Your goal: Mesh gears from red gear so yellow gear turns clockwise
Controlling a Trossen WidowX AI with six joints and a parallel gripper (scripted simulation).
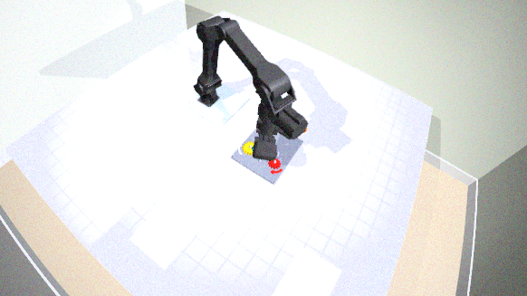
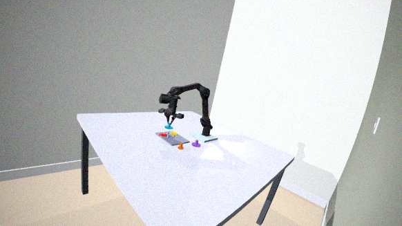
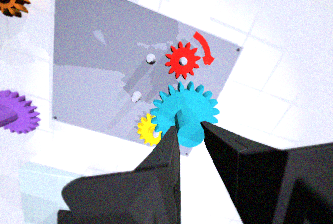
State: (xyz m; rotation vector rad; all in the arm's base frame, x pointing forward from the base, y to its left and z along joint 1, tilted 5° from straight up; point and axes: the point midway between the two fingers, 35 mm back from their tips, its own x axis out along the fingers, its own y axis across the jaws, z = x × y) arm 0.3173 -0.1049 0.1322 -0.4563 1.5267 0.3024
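Note:
My gripper (image 3: 188, 128) (image 2: 169, 124) is shut on the cyan gear (image 3: 186, 106) (image 2: 168, 126) by its stem and holds it above the grey board (image 1: 288, 148) (image 2: 179, 140) (image 3: 87, 45). In the wrist view the cyan gear covers part of the yellow gear (image 3: 147, 131) (image 1: 247, 148) (image 2: 174, 133). The red gear (image 3: 175, 61) (image 1: 274, 164) (image 2: 162, 135) sits on its peg beside the red arrow (image 3: 205, 49). Two empty pegs show in the wrist view, one peg (image 3: 150, 58) left of the red gear and another peg (image 3: 136, 95) lower. Other pegs may be hidden under the cyan gear.
A purple gear (image 2: 196, 144) (image 3: 18, 112) and an orange gear (image 2: 181, 146) (image 3: 11, 6) stand on the table (image 2: 155, 178) beside the board. The arm's base (image 2: 206, 133) stands behind the board. In the top view the arm hides the purple gear and most of the orange gear.

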